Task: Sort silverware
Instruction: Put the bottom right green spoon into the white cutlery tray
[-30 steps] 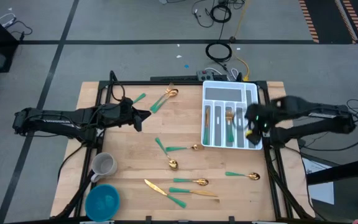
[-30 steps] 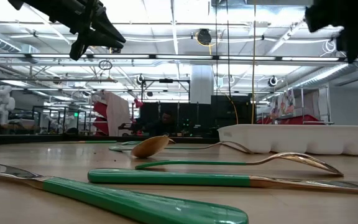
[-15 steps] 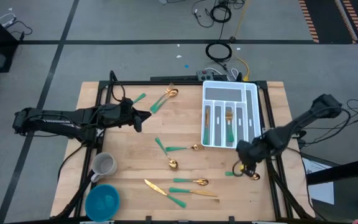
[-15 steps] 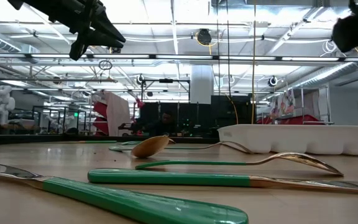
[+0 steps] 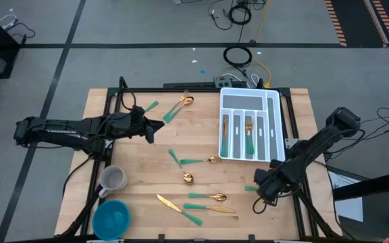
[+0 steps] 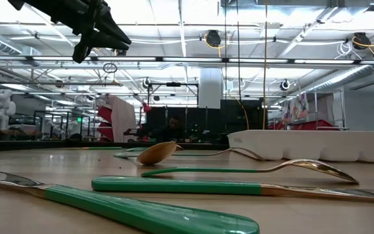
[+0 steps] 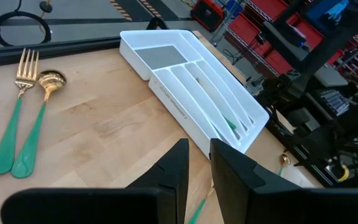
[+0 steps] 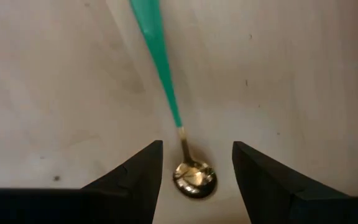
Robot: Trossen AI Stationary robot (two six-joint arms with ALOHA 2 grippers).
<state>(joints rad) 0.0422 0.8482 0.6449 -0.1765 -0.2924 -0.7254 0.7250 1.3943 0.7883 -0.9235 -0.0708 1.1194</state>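
Note:
The silverware lies scattered on the wooden table: a fork and spoon (image 5: 181, 104) at the far side, more pieces (image 5: 193, 160) mid-table, and knives (image 5: 194, 209) near the front. Several pieces lie in the white tray (image 5: 223, 125). My right gripper (image 5: 265, 190) hangs over a teal-handled spoon (image 8: 160, 68) at the near right, pointing down. It is open, with one finger on either side of the gold bowl (image 8: 194, 177) and not touching it. My left gripper (image 7: 197, 168) waits above the table's left half with only a narrow gap between its fingers and nothing in it.
A grey mug (image 5: 113, 179) and a blue bowl (image 5: 111, 218) stand at the near left corner. The table's right edge runs close beside my right gripper. A fork and spoon lie between the tray and the left arm.
My right gripper has swung from above the tray toward the table's near edge and come down over the spoon at the near right, rolling about its own axis on the way. The silverware has stayed where it lay.

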